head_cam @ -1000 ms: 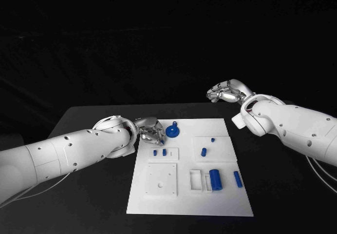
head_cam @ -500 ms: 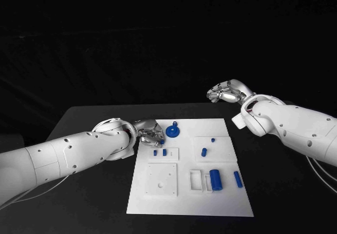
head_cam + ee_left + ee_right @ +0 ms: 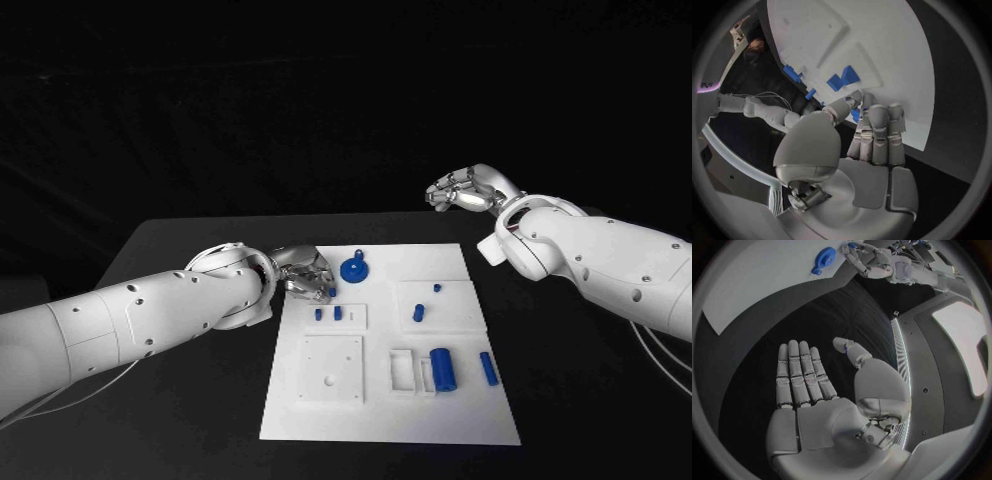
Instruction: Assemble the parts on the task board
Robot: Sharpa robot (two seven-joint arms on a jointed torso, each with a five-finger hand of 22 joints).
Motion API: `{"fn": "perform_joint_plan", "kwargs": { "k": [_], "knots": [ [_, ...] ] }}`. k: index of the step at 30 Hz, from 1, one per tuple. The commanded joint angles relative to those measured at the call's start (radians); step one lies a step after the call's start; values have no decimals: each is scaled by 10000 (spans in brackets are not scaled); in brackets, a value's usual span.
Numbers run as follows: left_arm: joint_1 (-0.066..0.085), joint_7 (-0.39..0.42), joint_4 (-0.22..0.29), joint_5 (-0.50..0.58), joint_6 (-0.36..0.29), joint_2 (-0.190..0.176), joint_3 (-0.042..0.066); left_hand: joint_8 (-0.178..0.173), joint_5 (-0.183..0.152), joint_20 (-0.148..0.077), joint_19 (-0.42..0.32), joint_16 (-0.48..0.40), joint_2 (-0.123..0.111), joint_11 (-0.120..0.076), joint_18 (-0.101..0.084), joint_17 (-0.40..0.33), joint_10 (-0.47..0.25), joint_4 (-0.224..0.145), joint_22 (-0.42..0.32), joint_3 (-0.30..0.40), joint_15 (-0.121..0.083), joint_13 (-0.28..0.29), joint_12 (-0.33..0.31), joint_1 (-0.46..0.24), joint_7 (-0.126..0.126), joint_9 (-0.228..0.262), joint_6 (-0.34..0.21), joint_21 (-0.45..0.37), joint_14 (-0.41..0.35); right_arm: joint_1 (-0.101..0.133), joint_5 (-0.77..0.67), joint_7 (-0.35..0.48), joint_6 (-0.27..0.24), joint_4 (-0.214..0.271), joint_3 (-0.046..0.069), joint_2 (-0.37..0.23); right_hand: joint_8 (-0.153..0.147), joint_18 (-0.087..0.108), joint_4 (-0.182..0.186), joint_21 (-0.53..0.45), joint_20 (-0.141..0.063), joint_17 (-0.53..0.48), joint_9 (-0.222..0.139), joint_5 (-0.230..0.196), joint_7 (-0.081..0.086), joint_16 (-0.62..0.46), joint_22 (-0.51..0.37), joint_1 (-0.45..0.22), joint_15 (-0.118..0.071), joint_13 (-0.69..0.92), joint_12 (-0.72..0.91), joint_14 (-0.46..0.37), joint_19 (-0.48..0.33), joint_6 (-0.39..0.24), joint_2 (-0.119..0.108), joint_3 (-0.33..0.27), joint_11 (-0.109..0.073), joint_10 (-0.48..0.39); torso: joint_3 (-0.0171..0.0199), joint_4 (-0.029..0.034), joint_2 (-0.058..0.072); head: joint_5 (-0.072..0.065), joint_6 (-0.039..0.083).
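The black worktop (image 3: pixel 188 400) carries the white board (image 3: pixel 389 410) at its middle. The right hand (image 3: pixel 462 190) hovers past the far edge, fingers together and gently curved, holding nothing. The left hand (image 3: pixel 306 275) rests at the board's far left corner, fingers curled, seemingly pinching a small blue part (image 3: pixel 856 114). A blue disc (image 3: pixel 355 269) sits just beside it.

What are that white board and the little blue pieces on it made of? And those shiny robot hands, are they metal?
The flat white task board looks like matte plastic: even colour, no glare, crisp recessed pockets. The small blue parts, such as the blue cylinder, look like moulded or printed plastic, uniformly coloured with a dull sheen. The silver left hand and right hand have a satin metallic finish; whether metal or coated plastic cannot be told.
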Motion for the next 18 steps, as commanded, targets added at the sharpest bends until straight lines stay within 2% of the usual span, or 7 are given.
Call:
{"fn": "perform_joint_plan", "kwargs": {
  "k": [1, 6, 10, 11, 13, 15, 18],
  "knots": [
    [-9, -94, 25, 54, 19, -40, -3, -40, -8, -211, -51, -10, -47, 36, 197, -16, 56, -22, 161, -30, -15, 13, -65, 57, -4, -13, -67, 13, -79, -5, -8, 72, 113, 20, 6, -32, 26, 67, 5, -30, 18, -9, -13, 30, 8, 27, 7, -21, -7, -10, -41, -71, -64, -62, 1, -56, -8, -44, 1, 0, 1, -11, 25],
    [-6, -87, 39, 54, -90, -151, 1, -40, -8, -211, -51, -10, -47, 36, 197, -16, 56, -22, 161, -30, -15, 13, -65, 57, -4, -13, -67, 13, -79, -13, -45, 44, 143, 36, 6, -99, 26, 67, 5, -30, 18, -9, -13, 30, 8, 27, 7, -21, -7, -10, -41, -71, -64, -62, 1, -56, -8, -45, 4, 0, -6, -35, 50],
    [2, 3, 69, 146, -317, -288, 8, -38, -1, -211, -52, -9, -45, 35, 198, -17, 61, -27, 161, -25, -16, 17, -68, 67, -3, -13, -68, 14, -80, -28, -364, -60, 550, 114, 6, -203, 26, 67, 4, -30, 19, -10, -13, 30, 8, 27, 7, -21, -6, -10, -41, -71, -64, -62, 2, -56, -8, -45, 2, 6, -8, -72, 82],
    [8, 39, 72, 238, -427, -328, 10, 7, 68, -233, -64, -10, -28, 18, 229, -19, 55, -98, 158, 85, -28, 20, -77, 278, 15, 5, 6, 5, -85, -30, -466, -78, 658, 146, 6, -242, 26, 67, 4, -30, 19, -10, -13, 30, 8, 27, 7, -21, -6, -10, -41, -71, -64, -62, 2, -56, -8, -45, 1, 11, -10, -104, 95],
    [26, 127, 57, 578, -629, -396, 22, 55, 105, -235, -72, -10, -41, 19, 236, -22, 50, -115, 158, 152, -29, 25, -92, 406, 52, 22, 83, 3, -92, -34, -663, -98, 918, 212, 6, -319, 67, -4, -408, 39, -81, 25, 11, -873, -7, 110, 44, 730, -46, 17, 0, 10, 22, -48, -62, 162, -22, 13, 7, 19, -9, -213, 138],
    [62, 283, 4, 1084, -953, -453, 38, 121, 106, -227, -78, -20, -55, 28, 233, -29, 47, -102, 158, 217, -23, 32, -105, 503, 124, 47, 193, 3, -107, -43, -948, -180, 1289, 280, 6, -423, 89, 48, -419, 90, -98, 55, 19, -1154, -22, 187, 53, 981, -93, 29, 35, 126, 132, -24, -78, 237, -52, 73, 5, 24, -10, -295, 178],
    [93, 618, -65, 2064, -1468, -561, 47, 241, 17, -195, -75, -82, -73, 51, 213, -69, 73, -71, 152, 396, 0, 64, -130, 676, 195, 85, 376, 5, -158, -67, -1813, -319, 1633, 481, 6, -650, 184, 66, -468, 181, -146, 131, 58, -1677, -86, 345, 57, 1834, -204, 77, 164, 330, 348, 116, -188, 539, -152, 287, -2, 26, -12, -328, 218]
  ]
}}
